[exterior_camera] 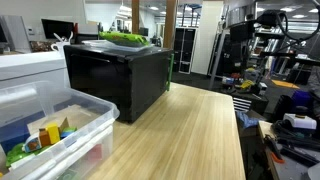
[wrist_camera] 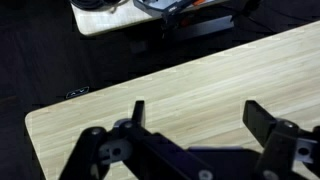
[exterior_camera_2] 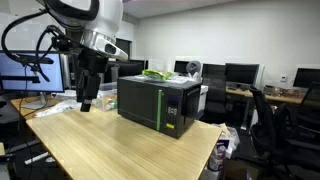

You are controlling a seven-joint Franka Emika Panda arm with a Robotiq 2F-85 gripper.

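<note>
My gripper [exterior_camera_2: 86,103] hangs above the far left part of a light wooden table [exterior_camera_2: 110,145], to the left of a black microwave [exterior_camera_2: 158,103]. In the wrist view the two black fingers [wrist_camera: 197,115] are spread wide with only bare wood [wrist_camera: 190,85] between them. The gripper is open and holds nothing. The microwave also shows in an exterior view [exterior_camera: 118,78], with a green thing on top [exterior_camera: 124,37]. The gripper is in view there.
A clear plastic bin [exterior_camera: 55,125] with colourful small items stands near the table edge next to the microwave. Office desks, monitors [exterior_camera_2: 240,74] and chairs [exterior_camera_2: 268,120] surround the table. A white appliance [exterior_camera: 30,65] stands behind the bin.
</note>
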